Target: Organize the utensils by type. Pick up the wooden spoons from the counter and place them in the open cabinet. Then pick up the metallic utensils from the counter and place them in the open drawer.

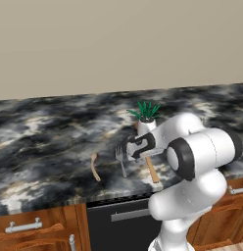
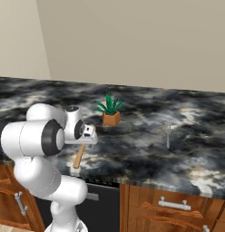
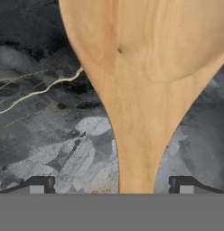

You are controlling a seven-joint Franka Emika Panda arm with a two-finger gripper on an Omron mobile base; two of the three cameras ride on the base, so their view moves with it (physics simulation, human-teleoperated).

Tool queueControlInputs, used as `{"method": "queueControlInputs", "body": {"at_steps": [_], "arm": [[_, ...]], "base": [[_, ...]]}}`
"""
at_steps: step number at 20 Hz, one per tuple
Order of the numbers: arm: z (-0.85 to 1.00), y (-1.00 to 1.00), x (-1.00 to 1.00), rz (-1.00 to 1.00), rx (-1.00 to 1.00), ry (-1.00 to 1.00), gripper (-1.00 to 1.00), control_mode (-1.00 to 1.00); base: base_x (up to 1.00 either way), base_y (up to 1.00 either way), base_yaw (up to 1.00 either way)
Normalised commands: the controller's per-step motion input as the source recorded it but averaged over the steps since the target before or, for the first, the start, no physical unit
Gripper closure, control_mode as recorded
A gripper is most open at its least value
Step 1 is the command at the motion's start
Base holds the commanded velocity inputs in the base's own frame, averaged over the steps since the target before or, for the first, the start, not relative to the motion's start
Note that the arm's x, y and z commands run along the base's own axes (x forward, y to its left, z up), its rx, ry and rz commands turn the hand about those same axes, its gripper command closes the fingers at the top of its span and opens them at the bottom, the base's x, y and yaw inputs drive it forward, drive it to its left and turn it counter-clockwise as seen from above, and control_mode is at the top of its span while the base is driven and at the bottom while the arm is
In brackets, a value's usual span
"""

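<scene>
The large wooden spoon (image 3: 141, 90) lies flat on the black marbled counter (image 1: 45, 132), its handle (image 1: 152, 169) reaching toward the front edge. My gripper (image 3: 114, 185) hangs open just over the spoon's neck, one fingertip (image 3: 40, 184) on each side and neither touching it. From the base the gripper (image 1: 135, 153) (image 2: 88, 141) covers the spoon's bowl, leaving the handle (image 2: 78, 158) in sight. A small wooden spoon (image 1: 95, 166) lies to the left. Between the two spoons rests a silver-grey fork (image 1: 121, 160) (image 2: 167, 133). The open cabinet and open drawer are out of view.
A small potted plant (image 1: 146, 115) (image 2: 110, 112) stands on the counter just behind the gripper. Below the counter edge are closed wooden drawers with silver handles (image 1: 23, 226) (image 2: 174, 204) and a dark appliance front (image 1: 121, 223). A beige wall backs the counter.
</scene>
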Motion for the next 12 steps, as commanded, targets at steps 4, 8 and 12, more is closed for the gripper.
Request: {"method": "queueControlInputs", "body": {"at_steps": [4,8,12], "arm": [[-0.20,0.00,0.13,0.00,0.00,0.01,-1.00,-1.00],[-0.15,-0.05,0.13,0.00,0.00,0.00,-1.00,-1.00],[-0.01,-0.01,0.05,0.00,0.00,0.00,1.00,-1.00]], "base": [[0.00,0.00,0.00],[0.00,0.00,0.00],[0.00,0.00,0.00]]}}
